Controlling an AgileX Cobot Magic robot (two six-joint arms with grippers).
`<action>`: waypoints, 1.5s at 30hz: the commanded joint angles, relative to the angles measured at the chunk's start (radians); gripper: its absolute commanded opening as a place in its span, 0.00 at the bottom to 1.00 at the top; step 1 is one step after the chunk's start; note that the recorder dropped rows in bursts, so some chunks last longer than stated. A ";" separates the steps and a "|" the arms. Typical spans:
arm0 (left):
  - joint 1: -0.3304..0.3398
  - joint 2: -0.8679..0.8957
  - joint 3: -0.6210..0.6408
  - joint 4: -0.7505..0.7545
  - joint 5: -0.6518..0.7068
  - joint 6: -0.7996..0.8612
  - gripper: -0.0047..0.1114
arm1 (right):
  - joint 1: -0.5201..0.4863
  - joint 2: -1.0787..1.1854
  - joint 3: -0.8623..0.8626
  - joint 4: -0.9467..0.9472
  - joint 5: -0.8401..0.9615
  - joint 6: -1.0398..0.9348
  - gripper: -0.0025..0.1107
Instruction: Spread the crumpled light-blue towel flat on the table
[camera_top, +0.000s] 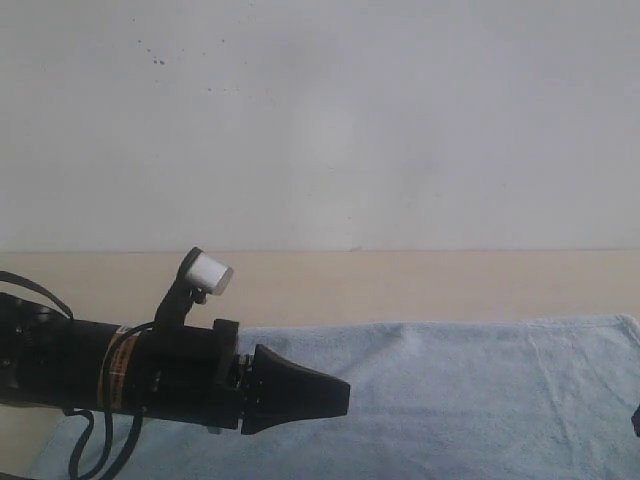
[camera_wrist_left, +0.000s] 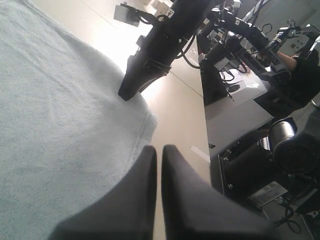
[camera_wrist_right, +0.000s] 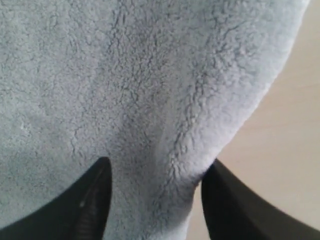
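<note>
The left gripper (camera_top: 345, 395) is closed, its two fingers pressed together to one dark wedge with nothing between them. It lies level over the towel (camera_top: 470, 400), which stretches from under it across the counter (camera_top: 420, 285) towards the other arm; the tips are well clear of the cloth. From its wrist camera, the towel's hemmed edge and bare counter both lie just past the fingertips. Beyond that edge the right gripper (camera_wrist_left: 125, 94) points down with its tip at the towel's rim.

The right gripper is open, fingers (camera_wrist_right: 90, 200) well apart. A rounded corner of the fluffy towel fills the gap between them and spreads out ahead, faintly creased. Bare counter shows beside the outer finger. Whether either finger presses on the cloth cannot be told. Behind the counter stands a white wall (camera_top: 320, 120).
</note>
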 joint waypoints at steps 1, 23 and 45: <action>0.001 -0.001 -0.004 -0.011 0.004 -0.005 0.07 | -0.006 0.003 0.000 0.056 -0.039 -0.008 0.15; 0.001 0.008 -0.004 -0.007 0.057 0.017 0.07 | 0.116 0.062 0.000 0.440 -0.177 -0.415 0.35; 0.001 0.011 -0.004 0.007 0.059 0.017 0.07 | 0.290 0.064 -0.135 0.445 -0.099 -0.385 0.50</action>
